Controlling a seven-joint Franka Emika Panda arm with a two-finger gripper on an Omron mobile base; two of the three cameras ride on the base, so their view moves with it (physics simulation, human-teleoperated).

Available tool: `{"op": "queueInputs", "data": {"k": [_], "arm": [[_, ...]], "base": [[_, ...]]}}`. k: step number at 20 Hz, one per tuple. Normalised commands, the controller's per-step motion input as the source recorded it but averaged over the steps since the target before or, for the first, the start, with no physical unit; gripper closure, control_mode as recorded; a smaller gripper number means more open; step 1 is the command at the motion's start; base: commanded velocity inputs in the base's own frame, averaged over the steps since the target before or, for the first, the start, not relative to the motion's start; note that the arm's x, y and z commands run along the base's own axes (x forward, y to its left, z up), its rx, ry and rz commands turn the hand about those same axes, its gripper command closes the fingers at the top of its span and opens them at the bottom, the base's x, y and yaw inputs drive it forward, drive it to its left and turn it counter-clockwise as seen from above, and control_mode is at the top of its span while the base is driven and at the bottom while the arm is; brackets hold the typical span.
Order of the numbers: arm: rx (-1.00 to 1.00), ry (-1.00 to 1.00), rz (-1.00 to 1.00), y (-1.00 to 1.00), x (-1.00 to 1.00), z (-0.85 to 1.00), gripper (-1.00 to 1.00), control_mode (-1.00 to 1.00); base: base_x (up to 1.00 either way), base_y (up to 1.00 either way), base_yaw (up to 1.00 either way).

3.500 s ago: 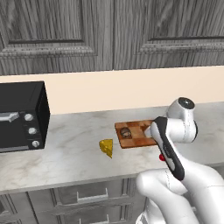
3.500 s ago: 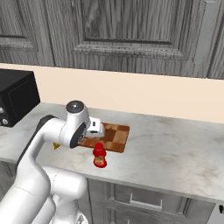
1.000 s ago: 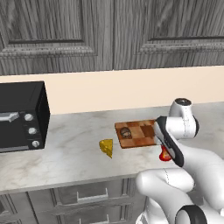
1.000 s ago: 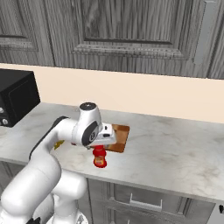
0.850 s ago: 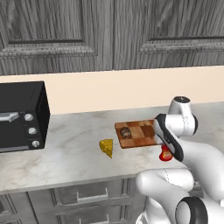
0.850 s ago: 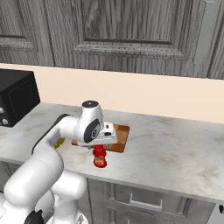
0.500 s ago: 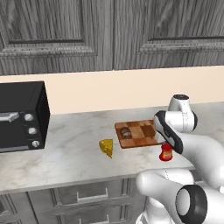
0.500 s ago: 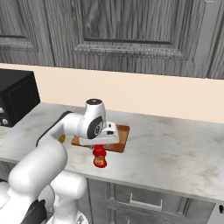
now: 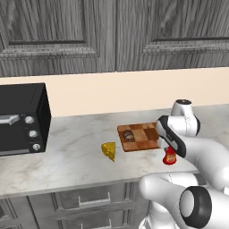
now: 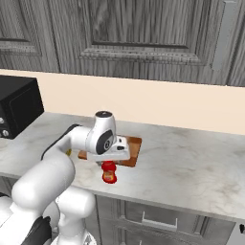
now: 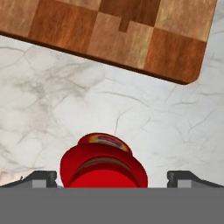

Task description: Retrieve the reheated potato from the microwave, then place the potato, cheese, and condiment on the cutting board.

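The condiment [image 9: 169,157], a red bottle, stands on the marble counter just in front of the cutting board [image 9: 144,132]. My gripper [image 11: 113,179] hangs right above it, open. Its fingertips [image 11: 41,178] sit wide on both sides of the red cap [image 11: 103,162] without touching. The potato [image 9: 129,135] lies on the board's left part. Left of the board, the yellow cheese [image 9: 108,150] sits on the counter. In the right base view my hand covers most of the cutting board [image 10: 136,145], with the condiment [image 10: 109,172] below it. The microwave is in view.
A black microwave stands at the counter's left end, also in the right base view [image 10: 16,109]. Grey wall cabinets hang above a beige backsplash. The counter's front edge runs close in front of the bottle, with drawers below.
My wrist has turned and the hand has come down closer over the red bottle. The jaws stay wide. Potato, cheese, bottle and board have not moved.
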Motion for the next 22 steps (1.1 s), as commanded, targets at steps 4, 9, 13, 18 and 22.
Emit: {"op": "queueInputs", "data": {"k": [4, 9, 13, 18, 22], "arm": [[0.00, 0.00, 0.00, 0.03, -0.02, -0.14, 1.00, -1.00], [0.00, 0.00, 0.00, 0.00, 0.00, -0.04, 1.00, -1.00], [0.04, 0.00, 0.00, 0.00, -0.02, 0.03, 1.00, -1.00], [0.03, 0.00, 0.00, 0.14, 0.05, 0.38, 1.00, -1.00], [0.00, 0.00, 0.00, 0.32, 0.15, 0.51, 1.00, -1.00]], "base": [[0.00, 0.00, 0.00], [0.00, 0.00, 0.00], [0.00, 0.00, 0.00], [0.00, 0.00, 0.00], [0.00, 0.00, 0.00]]}}
